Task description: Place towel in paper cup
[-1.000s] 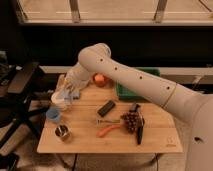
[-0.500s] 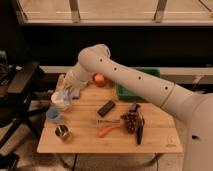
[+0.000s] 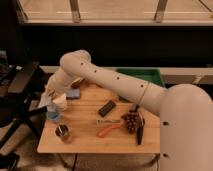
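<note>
Your claw (image 3: 51, 96) is clenched on the towel (image 3: 46, 100), right above the paper cup (image 3: 60, 103). The cup stands at the worktop's (image 3: 90, 137) left edge.

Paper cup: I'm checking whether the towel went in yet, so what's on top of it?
The gripper, shut on the towel, sits right over the paper cup at the table's left edge. The cup's inside is covered by them.

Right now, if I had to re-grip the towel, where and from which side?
Pinch the towel at its bunched top, from above: it is soft and hangs limp, so only gathered folds give the jaws bulk. The gripper, shut on it, sits over the paper cup at the table left edge.
</note>
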